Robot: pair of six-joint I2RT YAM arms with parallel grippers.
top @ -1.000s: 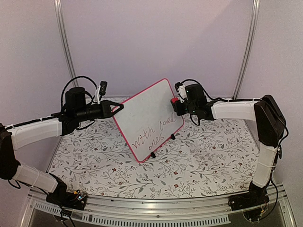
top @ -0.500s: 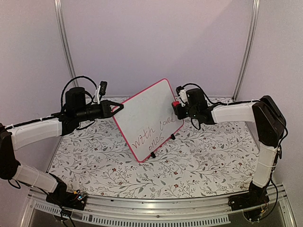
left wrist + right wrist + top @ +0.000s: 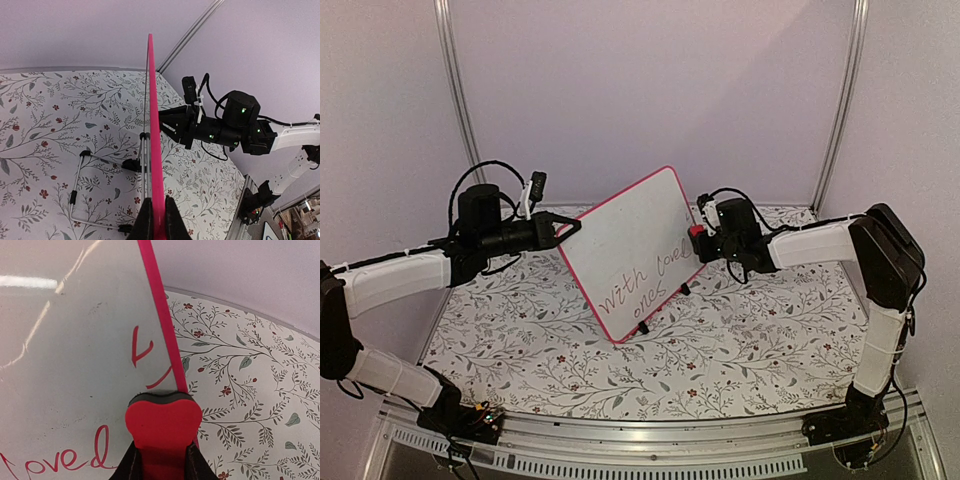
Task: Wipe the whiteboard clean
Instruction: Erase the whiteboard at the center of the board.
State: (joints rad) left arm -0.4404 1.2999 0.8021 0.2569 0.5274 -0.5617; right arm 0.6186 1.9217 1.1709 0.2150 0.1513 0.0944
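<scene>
The left arm [image 3: 400, 280] reaches in from the whiteboard's left side. The left gripper [image 3: 570, 228] is clamped tight on the whiteboard [image 3: 635, 245] at its left edge. In the left wrist view the two dark fingers [image 3: 145, 222] press against either face of the thin pink frame [image 3: 152, 125], which runs straight up from between them.

The whiteboard stands rotated on the floral table [image 3: 770, 330], with one corner high toward the back wall and the opposite corner low toward the front. Small black feet [image 3: 643, 327] sit under its lower right edge and seem to rest on the cloth; behind the board, seen from the left wrist, a bent wire stand [image 3: 77, 195] lies on the table. Handwriting [image 3: 638, 283] reading "with loved ones" runs across the lower half of the face, and the upper half is blank apart from glare.

At the whiteboard's right edge the right gripper [image 3: 700, 238] is closed on a red eraser [image 3: 162, 420]. In the right wrist view the fingers pinch the eraser's narrow end, and its dark felt edge meets the board just beside the frame; two short red strokes are just above that felt edge, and the word "loved" lies to its left. The right arm [image 3: 820, 240] stretches away to the whiteboard's right, well off the table.
</scene>
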